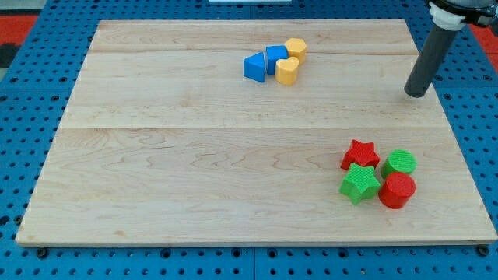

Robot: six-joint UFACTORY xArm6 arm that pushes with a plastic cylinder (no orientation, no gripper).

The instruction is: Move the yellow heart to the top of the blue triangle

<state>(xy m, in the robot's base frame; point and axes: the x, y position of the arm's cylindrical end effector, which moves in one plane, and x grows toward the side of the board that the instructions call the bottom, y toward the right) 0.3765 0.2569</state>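
The yellow heart [287, 71] sat near the top centre of the wooden tabletop [194, 171], touching the lower right side of a blue cube [276, 57], with the blue triangle [254, 67] just to the view's left of that cube. A yellow hexagon [296, 48] pressed against the cube's upper right. My tip [417, 94] rested on the tabletop near its right edge, well apart from that cluster and touching no block; the tool was a plain dark rod, with nothing to open, close or grip. Toward the lower right, a red star [359, 154], green star [359, 183], green cylinder [400, 163] and red cylinder [398, 190] huddled together.
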